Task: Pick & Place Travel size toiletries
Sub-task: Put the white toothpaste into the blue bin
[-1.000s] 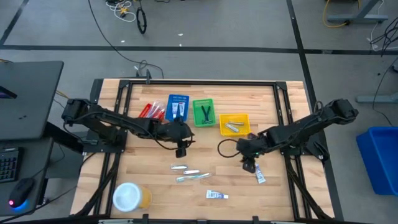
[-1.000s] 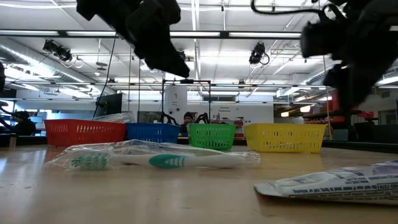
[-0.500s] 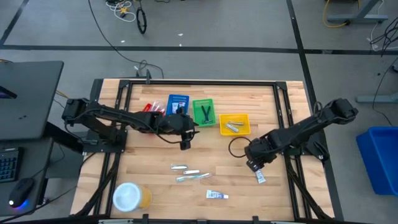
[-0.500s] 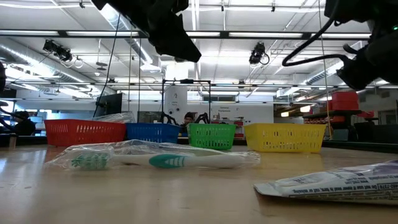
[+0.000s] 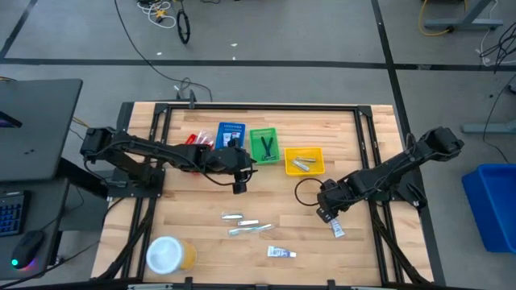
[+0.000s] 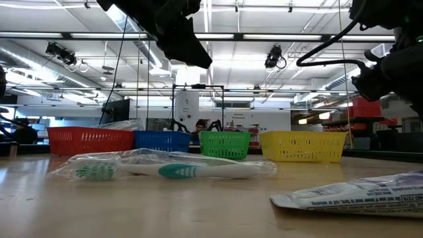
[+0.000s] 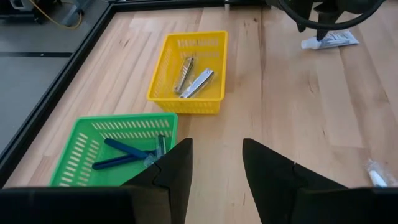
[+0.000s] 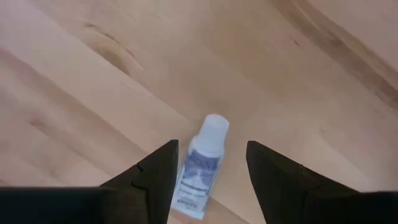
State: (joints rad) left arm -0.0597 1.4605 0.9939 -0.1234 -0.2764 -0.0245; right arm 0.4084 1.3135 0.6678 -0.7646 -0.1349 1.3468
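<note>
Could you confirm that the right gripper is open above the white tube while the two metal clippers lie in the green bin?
Not quite: the clippers lie in the yellow bin, as the left wrist view shows. The right gripper is indeed open above the white tube.

Print on the white tube [image 6: 360, 194] is too small to read.
</note>
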